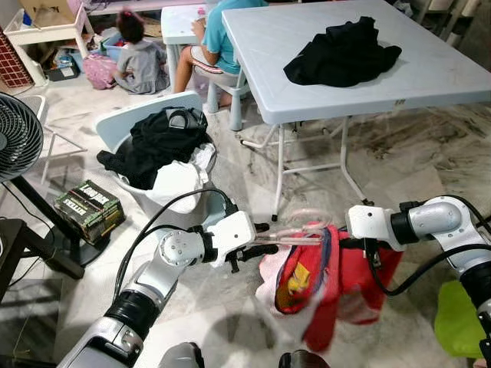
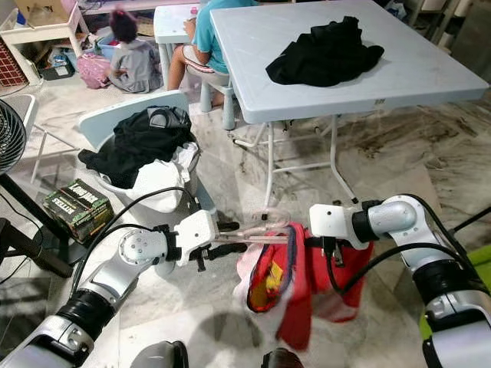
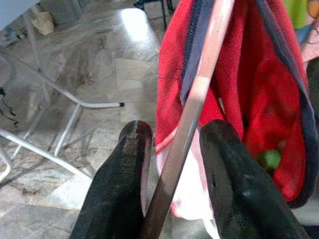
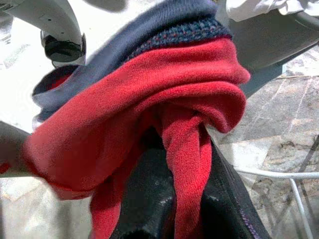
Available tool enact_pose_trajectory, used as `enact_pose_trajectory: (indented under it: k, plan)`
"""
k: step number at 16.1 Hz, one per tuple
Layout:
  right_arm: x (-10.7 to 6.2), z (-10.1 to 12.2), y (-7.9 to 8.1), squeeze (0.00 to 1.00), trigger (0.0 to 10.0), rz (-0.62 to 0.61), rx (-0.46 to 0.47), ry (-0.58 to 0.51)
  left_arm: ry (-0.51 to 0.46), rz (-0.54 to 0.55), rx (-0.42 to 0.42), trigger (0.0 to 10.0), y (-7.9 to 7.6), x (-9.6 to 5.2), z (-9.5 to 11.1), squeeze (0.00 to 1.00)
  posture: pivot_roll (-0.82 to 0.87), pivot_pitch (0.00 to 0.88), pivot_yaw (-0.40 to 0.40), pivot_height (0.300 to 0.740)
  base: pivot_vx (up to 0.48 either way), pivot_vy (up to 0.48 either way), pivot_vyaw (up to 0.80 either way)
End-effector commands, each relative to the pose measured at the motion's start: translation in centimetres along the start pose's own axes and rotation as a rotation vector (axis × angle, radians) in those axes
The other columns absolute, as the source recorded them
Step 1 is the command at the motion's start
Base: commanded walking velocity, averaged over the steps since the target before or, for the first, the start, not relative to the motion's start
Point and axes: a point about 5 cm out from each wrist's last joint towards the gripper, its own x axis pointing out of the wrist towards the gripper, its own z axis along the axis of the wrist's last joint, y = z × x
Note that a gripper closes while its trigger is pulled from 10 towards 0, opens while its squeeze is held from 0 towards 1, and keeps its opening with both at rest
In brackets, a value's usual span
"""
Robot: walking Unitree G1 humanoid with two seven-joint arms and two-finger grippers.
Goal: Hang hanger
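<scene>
The translucent pale-pink plastic hanger sits low in front of the robot, above the marble floor, one end running into the neck of a red fleece garment with a navy ribbed collar that droops between the two arms.

The step in hand looks to be threading the hanger through the garment so it can later be hung. To do it well, the collar should be held open and steady while the hanger arm is pushed straight in along the shoulder line, without snagging the pale lining bunched at the opening.

The left gripper has its two black fingers standing open around the hanger's bar, one on each side, not pinching it. The right gripper is clamped on a bunched fold of the red fleece just below the collar; the cloth wraps over its fingers, so their exact gap is hard to read, but the fabric appears trapped between them.

Further out stand a white laundry basket of dark clothes and a grey folding table bearing a black garment. Two people sit beyond.
</scene>
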Motion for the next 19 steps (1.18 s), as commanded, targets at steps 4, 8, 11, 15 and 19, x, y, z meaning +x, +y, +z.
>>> enact_pose_trajectory:
  k: [4, 8, 11, 15, 19]
  plan:
    - [-0.4, 0.5, -0.6, 0.0, 10.0, -0.01, -0.062, 0.035, 0.027, -0.038, 0.055, 0.0, 0.6, -0.3, 0.3, 0.0, -0.07, 0.071, 0.003, 0.74, 0.0, 0.0, 0.0]
    - [-0.1, 0.4, -1.0, 0.0, 10.0, -0.044, -0.081, 0.064, 0.087, -0.094, 0.179, 0.0, 0.1, -0.1, 0.5, 0.0, -0.07, 0.074, 0.007, 0.74, 0.0, 0.0, 0.0]
    - [0.1, 0.5, -1.2, 0.0, 10.0, -0.064, -0.09, 0.064, 0.134, -0.119, 0.193, 0.0, -0.6, 0.2, -0.3, 0.0, -0.07, 0.074, 0.007, 0.74, 0.0, 0.0, 0.0]
    - [0.2, 0.4, -1.2, 0.0, 10.0, -0.072, -0.097, 0.068, 0.156, -0.098, 0.192, 0.0, -0.5, 0.0, -0.9, 0.0, -0.07, 0.076, 0.006, 0.74, 0.0, 0.0, 0.0]
    - [0.4, 0.8, -1.2, 0.0, 10.0, -0.066, -0.094, 0.032, 0.139, -0.042, 0.167, 0.0, 0.1, 0.1, -0.7, 0.0, -0.07, 0.075, 0.005, 0.74, 0.0, 0.0, 0.0]
